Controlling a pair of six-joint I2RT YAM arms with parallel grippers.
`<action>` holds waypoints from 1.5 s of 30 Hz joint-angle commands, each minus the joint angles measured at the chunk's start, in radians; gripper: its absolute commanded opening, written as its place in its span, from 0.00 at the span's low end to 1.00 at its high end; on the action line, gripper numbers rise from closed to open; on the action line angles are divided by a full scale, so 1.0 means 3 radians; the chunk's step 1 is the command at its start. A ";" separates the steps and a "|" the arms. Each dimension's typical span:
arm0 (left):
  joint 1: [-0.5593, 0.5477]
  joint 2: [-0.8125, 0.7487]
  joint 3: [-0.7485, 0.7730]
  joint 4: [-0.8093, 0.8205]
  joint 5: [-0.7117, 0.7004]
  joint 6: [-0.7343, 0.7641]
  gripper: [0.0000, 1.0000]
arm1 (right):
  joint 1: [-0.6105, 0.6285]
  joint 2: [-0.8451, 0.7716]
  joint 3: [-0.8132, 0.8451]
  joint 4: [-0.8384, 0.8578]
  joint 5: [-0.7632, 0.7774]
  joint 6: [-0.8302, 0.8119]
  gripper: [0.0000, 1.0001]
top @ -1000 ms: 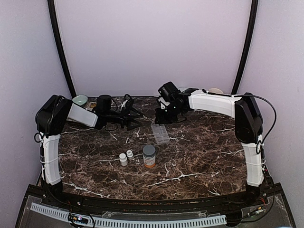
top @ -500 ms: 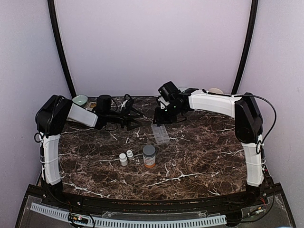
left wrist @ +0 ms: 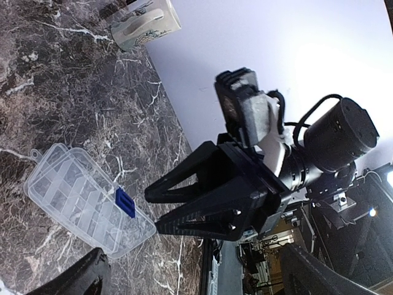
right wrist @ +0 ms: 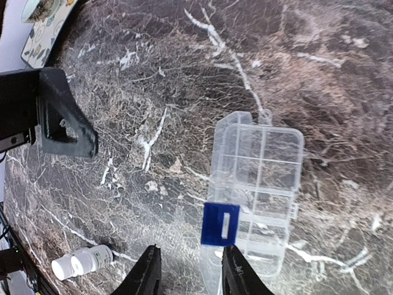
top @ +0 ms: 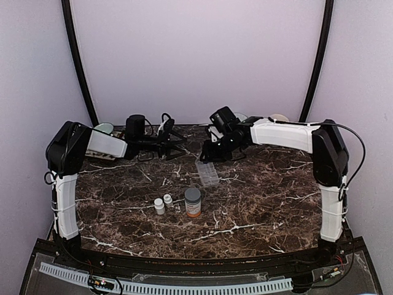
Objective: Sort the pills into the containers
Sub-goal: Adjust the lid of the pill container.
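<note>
Over the dark marble table point(top: 264, 203), two robot arms faced each other near the far edge. The clear pill box point(right wrist: 261, 178) lay flat on the table, towards the far edge and about midway between the left and right edges. It appeared to be held shut by a blue clasp point(right wrist: 220, 224). We could not make out any pills in these views.

The right claw point(right wrist: 190, 258) hovered just above the clasp end of the box, fingers slightly parted and gripping nothing. The left claw point(top: 174, 142) hung spread wide and empty, off to the left of the box and pointing towards its partner.

We judged the clasp to be the tricky part. The box looked light and the marble slick, so a push from one side could send it skidding rather than pop the catch. A sudden release could also jolt the tablets out of their compartments. With both claws so near each other, a careless reach risked a collision. The orange bottle point(top: 193, 203) and two small white bottles point(top: 159, 206) stood well clear, closer to the near edge.
</note>
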 commanded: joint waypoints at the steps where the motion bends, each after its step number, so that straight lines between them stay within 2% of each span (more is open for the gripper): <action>1: -0.0032 -0.0213 0.0305 -0.0705 -0.0145 0.0351 0.99 | -0.0054 -0.0423 -0.0248 0.0270 0.0219 -0.0001 0.36; 4: -0.0092 -0.0232 0.0790 -0.2051 -0.0583 0.1174 0.99 | -0.0107 -0.0593 -0.0460 0.0365 0.0288 0.0004 0.36; 6: -0.0140 -0.0192 0.1073 -0.2614 -0.0872 0.1447 0.99 | -0.0154 -0.0657 -0.0570 0.0417 0.0285 0.0005 0.36; 12: -0.0279 0.0037 0.1827 -0.3692 -0.1725 0.1838 0.99 | -0.0231 -0.0598 -0.0770 0.0453 0.0332 -0.0062 0.34; 18: -0.0500 0.0507 0.2824 -0.4701 -0.2319 0.2149 0.99 | -0.0243 -0.0512 -0.0940 0.0642 0.0307 -0.0047 0.30; 27: -0.0661 0.0728 0.3041 -0.4976 -0.2666 0.2133 0.99 | -0.0239 -0.0334 -0.0964 0.0786 0.0156 -0.0017 0.25; 45: -0.0728 0.0923 0.3246 -0.4821 -0.2840 0.1975 0.99 | -0.0140 -0.0263 -0.1158 0.0963 0.0132 0.0064 0.22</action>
